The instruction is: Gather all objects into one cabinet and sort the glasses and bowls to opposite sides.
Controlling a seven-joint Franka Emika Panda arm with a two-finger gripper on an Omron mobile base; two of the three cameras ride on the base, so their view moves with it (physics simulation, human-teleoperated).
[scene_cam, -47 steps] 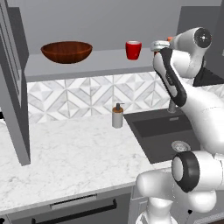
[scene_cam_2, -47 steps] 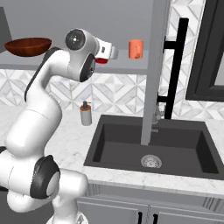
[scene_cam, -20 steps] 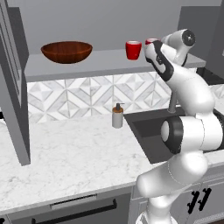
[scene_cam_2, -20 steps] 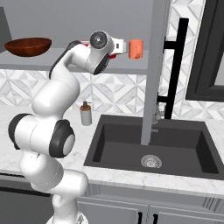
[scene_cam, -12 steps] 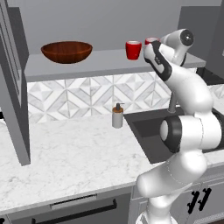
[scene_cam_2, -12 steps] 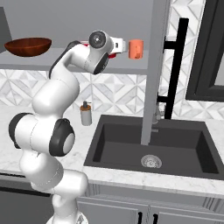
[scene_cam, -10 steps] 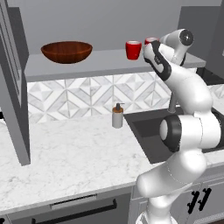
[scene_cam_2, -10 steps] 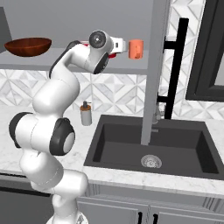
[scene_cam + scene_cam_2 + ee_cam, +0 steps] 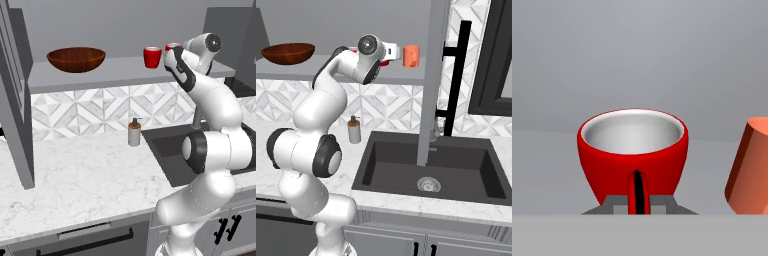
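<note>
- Glossy red cup with a white interior (image 9: 633,150): upright on the pale grey cabinet shelf (image 9: 100,70), handle toward the pincer (image 9: 638,204).
- Pincer: fingers either side of the handle; closure cannot be told.
- Orange mug (image 9: 751,160): just beside.
- Wide dark brown bowl (image 9: 76,59): far end.

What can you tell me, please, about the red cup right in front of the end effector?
The red cup is small, glossy and rounded, with a pale grey-white inside and a thin loop handle facing the hand camera. It looks empty and stands upright on the cabinet's pale grey shelf, beside the orange mug, apart from it. The end effector brackets the handle from the front; whether its fingers touch is unclear.
</note>
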